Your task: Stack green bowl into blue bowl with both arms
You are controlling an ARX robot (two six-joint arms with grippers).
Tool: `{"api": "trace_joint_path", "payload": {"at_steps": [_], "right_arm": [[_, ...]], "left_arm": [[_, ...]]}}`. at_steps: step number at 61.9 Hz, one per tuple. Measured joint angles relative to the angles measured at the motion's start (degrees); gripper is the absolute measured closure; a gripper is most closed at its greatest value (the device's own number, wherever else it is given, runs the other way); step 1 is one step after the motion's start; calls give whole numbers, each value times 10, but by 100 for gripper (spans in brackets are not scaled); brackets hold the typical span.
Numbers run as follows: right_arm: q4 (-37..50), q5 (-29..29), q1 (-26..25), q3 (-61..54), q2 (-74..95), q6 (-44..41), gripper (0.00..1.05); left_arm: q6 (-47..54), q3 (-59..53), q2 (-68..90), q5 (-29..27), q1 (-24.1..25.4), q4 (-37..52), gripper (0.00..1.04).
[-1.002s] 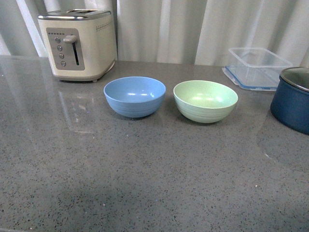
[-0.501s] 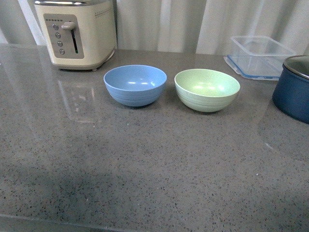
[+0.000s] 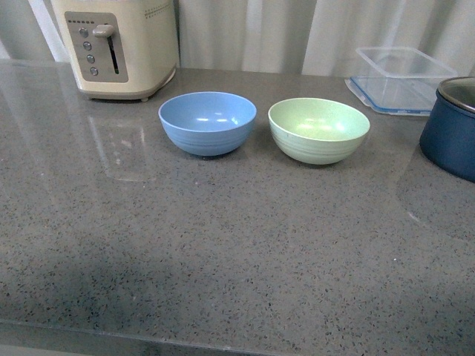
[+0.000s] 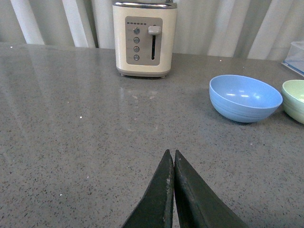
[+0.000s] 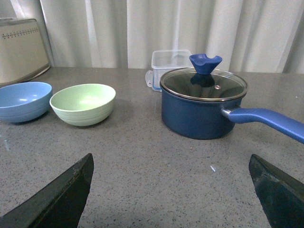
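Pale green bowl [image 3: 319, 130] upright on the grey counter [image 3: 223, 259], just right of the blue bowl [image 3: 208, 122], close but not touching. Left gripper [image 4: 171, 155] with fingertips pressed together, nothing between. Right gripper [image 5: 171, 159] spread wide, empty, before the navy pot [image 5: 199, 114].

The grey speckled countertop [image 3: 237, 259] fills the front view and carries five items, all in the upper part of the frame. A cream toaster [image 3: 119, 48] stands at upper left, a clear plastic container [image 3: 401, 80] at upper right, and a navy pot [image 3: 451, 130] at the right edge. The blue bowl [image 3: 207, 122] and green bowl [image 3: 318, 130] sit upright side by side at upper centre, near each other but apart.
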Motion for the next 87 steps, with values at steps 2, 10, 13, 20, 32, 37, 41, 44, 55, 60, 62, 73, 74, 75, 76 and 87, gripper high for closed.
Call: {"api": "trace_joint_path", "payload": {"at_steps": [2,10,13,20,32,37,41,44,55,60,62,73,74,75,76,87], "right_arm": [[0,0,0,0,0,0,10],[0,0,0,0,0,0,10],[0,0,0,0,0,0,10],[0,0,0,0,0,0,10],[0,0,0,0,0,0,10],[0,0,0,0,0,0,10],[0,0,0,0,0,0,10],[0,0,0,0,0,0,10],[0,0,0,0,0,0,10],[0,0,0,0,0,0,10],[0,0,0,0,0,0,10],[0,0,0,0,0,0,10],[0,0,0,0,0,0,10],[0,0,0,0,0,0,10],[0,0,0,0,0,0,10],[0,0,0,0,0,0,10]], "left_arm": [[0,-4,-14,0,0,-10,101],[0,-27,-34,-1,0,1,101],[0,-27,-44,-1,0,-10,101],[0,-27,-86,0,0,-48,101],[0,-27,-153,0,0,-110,101],[0,-27,-174,0,0,-130,101],[0,-27,-193,0,0,-146,101],[0,-27,-202,0,0,-157,101],[0,-27,-245,0,0,-199,101],[0,-28,-263,0,0,-217,101],[0,-28,-273,0,0,-226,101],[0,-28,-300,0,0,-254,101],[0,-27,-303,0,0,-257,101],[0,-28,-305,0,0,-258,101],[0,-28,-308,0,0,-261,101],[0,-27,-381,0,0,-355,101]]}}
